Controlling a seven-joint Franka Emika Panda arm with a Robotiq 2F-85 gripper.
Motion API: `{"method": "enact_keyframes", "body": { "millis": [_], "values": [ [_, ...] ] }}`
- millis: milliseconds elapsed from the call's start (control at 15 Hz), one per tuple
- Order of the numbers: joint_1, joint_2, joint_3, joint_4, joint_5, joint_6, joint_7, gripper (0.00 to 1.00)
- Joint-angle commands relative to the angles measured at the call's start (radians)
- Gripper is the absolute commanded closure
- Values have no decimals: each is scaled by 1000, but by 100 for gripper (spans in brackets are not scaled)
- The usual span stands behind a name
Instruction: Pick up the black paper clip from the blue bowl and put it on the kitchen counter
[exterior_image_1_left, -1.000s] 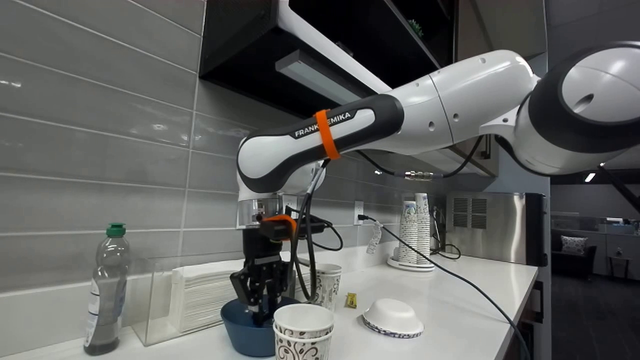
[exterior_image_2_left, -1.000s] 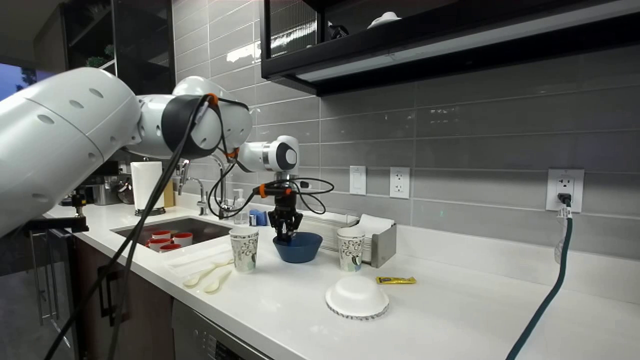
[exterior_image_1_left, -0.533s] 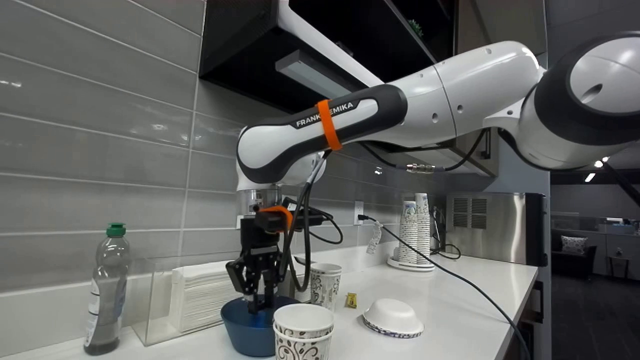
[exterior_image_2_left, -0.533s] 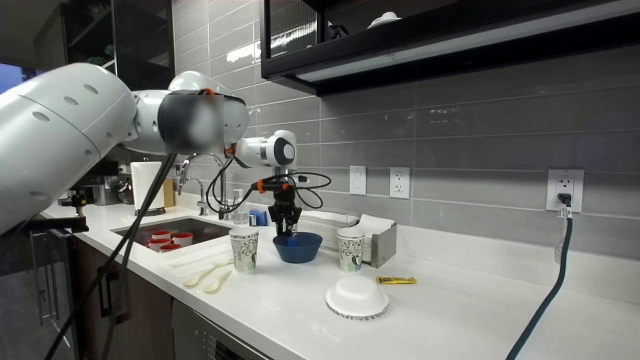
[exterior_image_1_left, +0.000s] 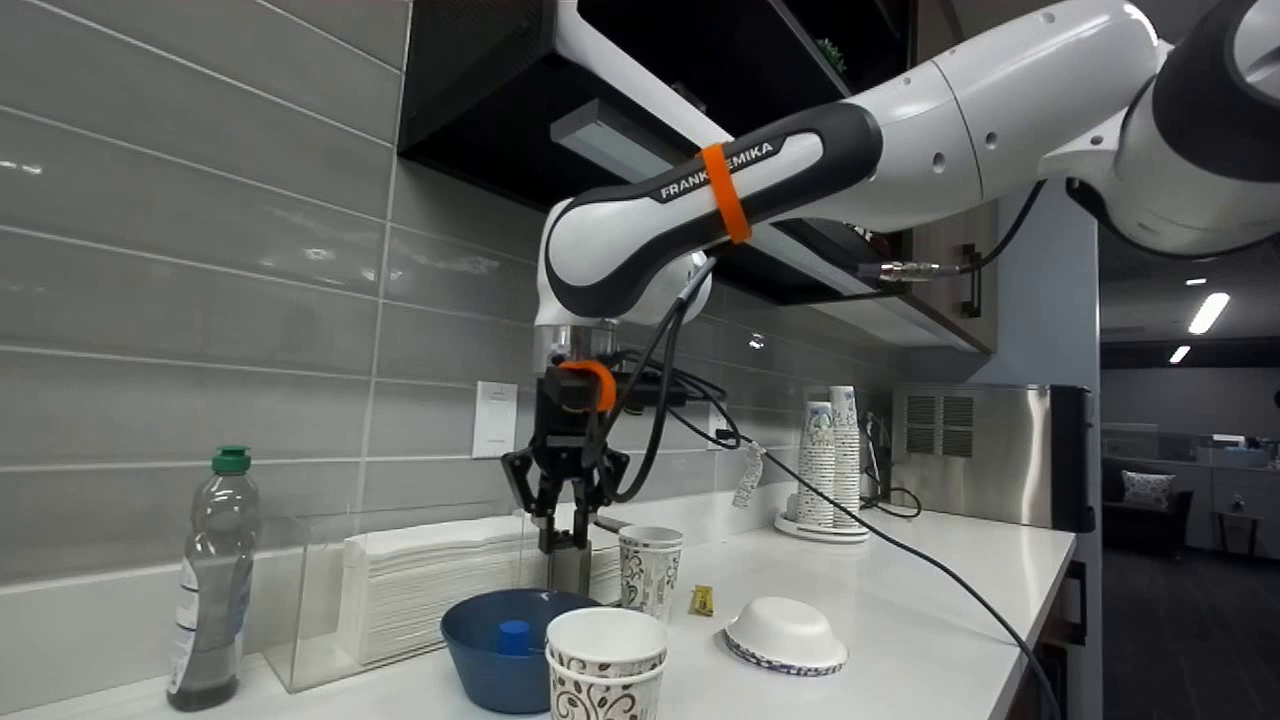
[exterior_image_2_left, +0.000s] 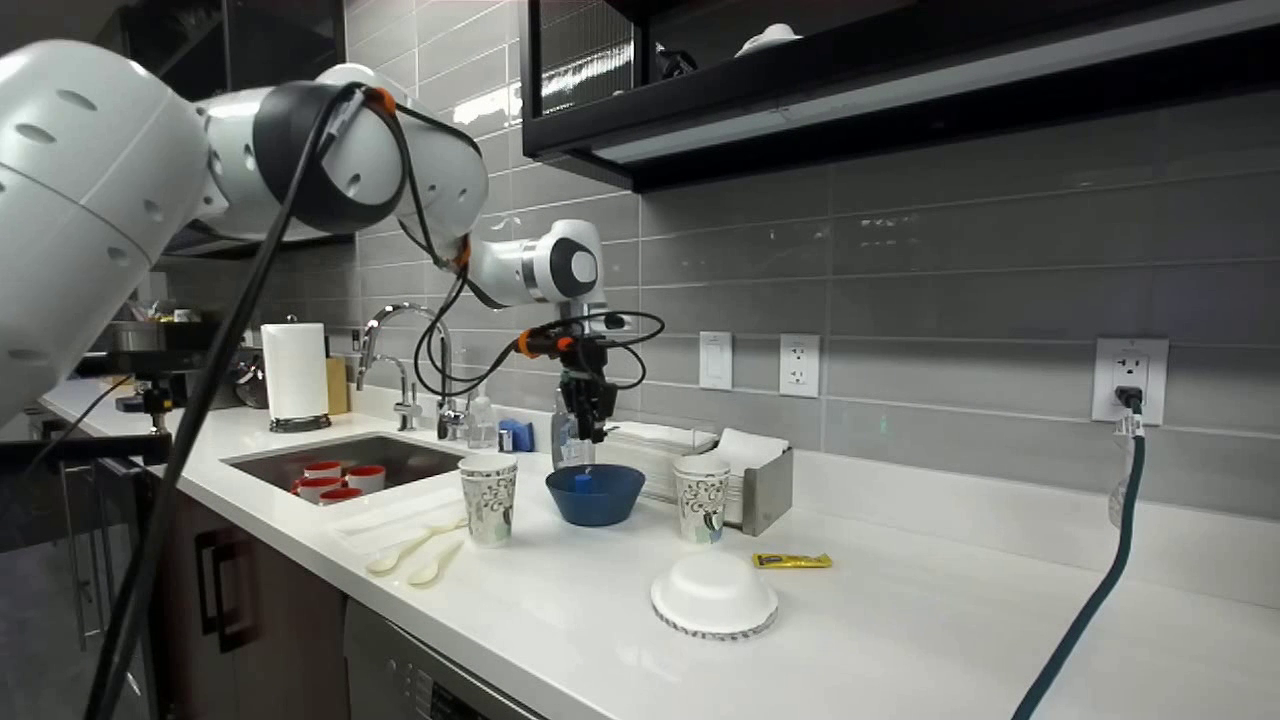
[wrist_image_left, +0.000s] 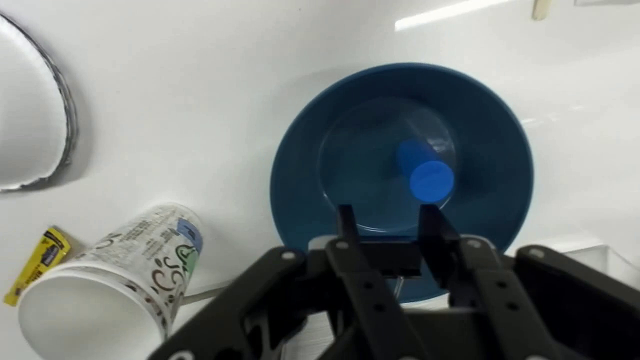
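Picked: your black gripper (wrist_image_left: 389, 212) clasps black paper clip (wrist_image_left: 391, 259), wrist-view six o'clock over dark-blue bowl (wrist_image_left: 297, 165); white counter (exterior_image_2_left: 900, 640) placement remains.

Got 1 claw (wrist_image_left: 388, 222), 1 black paper clip (wrist_image_left: 390, 259), 1 blue bowl (wrist_image_left: 296, 175), 1 blue cylinder (wrist_image_left: 432, 181), 2 short cup stacks (exterior_image_2_left: 488, 507), 2 tall cup stacks (exterior_image_1_left: 818, 470), 1 upturned white dish stack (exterior_image_2_left: 715, 597), 1 yellow packet (exterior_image_2_left: 792, 561), 2 spoons (exterior_image_2_left: 425, 577) — then 1 sink (exterior_image_2_left: 425, 458), 4 red-and-white mugs (exterior_image_2_left: 367, 480), 1 paper towel roll (exterior_image_2_left: 295, 370), 1 green-capped bottle (exterior_image_1_left: 215, 580).
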Motion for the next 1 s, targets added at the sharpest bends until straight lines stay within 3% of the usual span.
{"method": "enact_keyframes", "body": {
  "millis": [0, 533, 600, 667, 733, 800, 933],
  "values": [
    [-35, -126, -6, -240, 37, 174, 79, 89],
    [-67, -296, -27, -654, 82, 555, 365, 89],
    [-67, -206, -19, -510, 47, 483, 309, 89],
    [-69, -217, -19, -539, 46, 494, 315, 64],
    [-70, -217, -19, -539, 46, 494, 313, 64],
    [-69, -217, -18, -535, 46, 494, 313, 89],
    [-82, -242, -25, -542, 58, 457, 317, 89]
  ]
}}
